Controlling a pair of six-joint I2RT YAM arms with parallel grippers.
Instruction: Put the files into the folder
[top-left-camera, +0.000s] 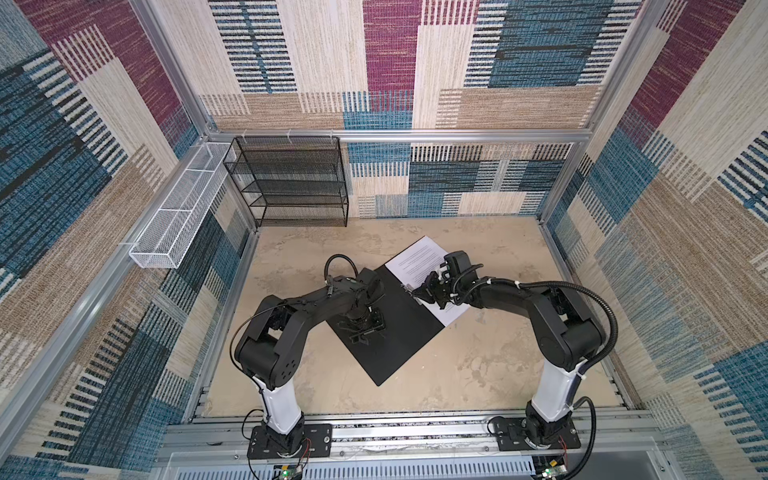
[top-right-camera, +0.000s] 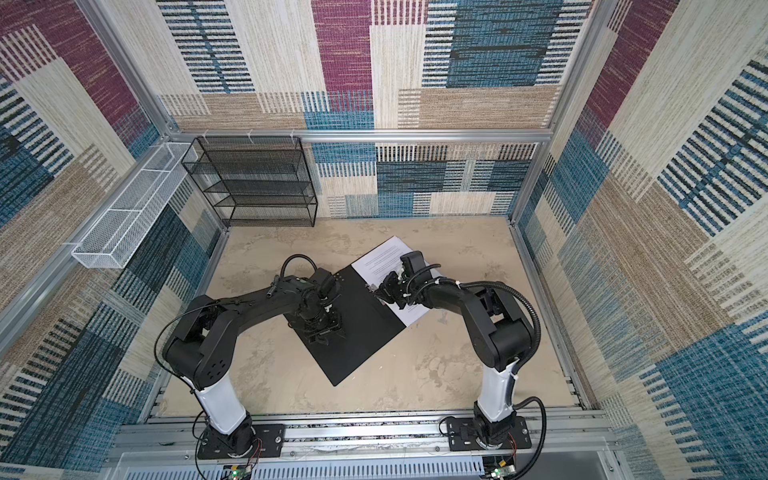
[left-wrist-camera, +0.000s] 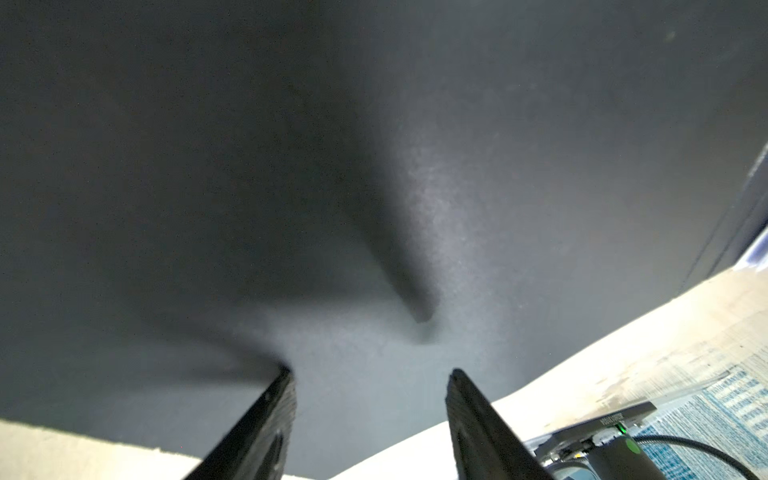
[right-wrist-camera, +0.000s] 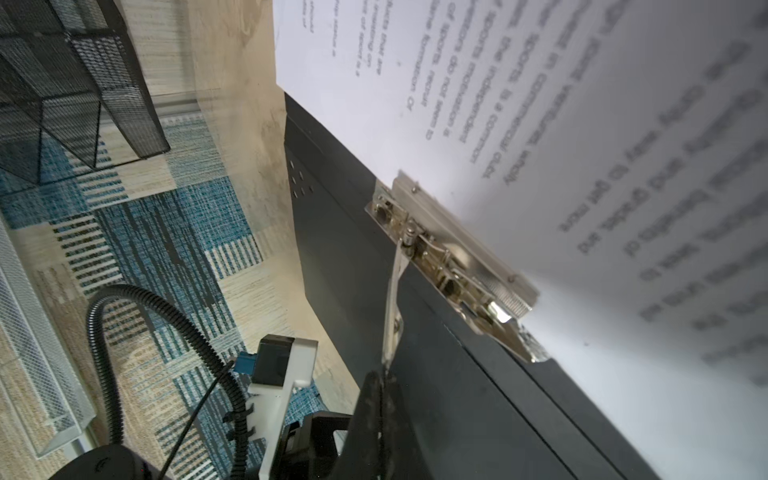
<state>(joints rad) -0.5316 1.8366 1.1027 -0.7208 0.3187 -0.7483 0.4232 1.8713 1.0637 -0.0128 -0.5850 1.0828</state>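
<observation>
The open folder (top-left-camera: 399, 345) lies in the middle of the tabletop (top-left-camera: 498, 365), long axis near-left to far-right, with papers (top-left-camera: 415, 257) on its far half. The right claw (right-wrist-camera: 380, 374) pinches the clip lever (right-wrist-camera: 392, 299). The left claw (left-wrist-camera: 370, 374), half open and empty, hangs over the folder's near half.

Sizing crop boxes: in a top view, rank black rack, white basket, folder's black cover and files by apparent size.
1. black rack
2. folder's black cover and white basket, too close to rank
3. files, partly under right arm
</observation>
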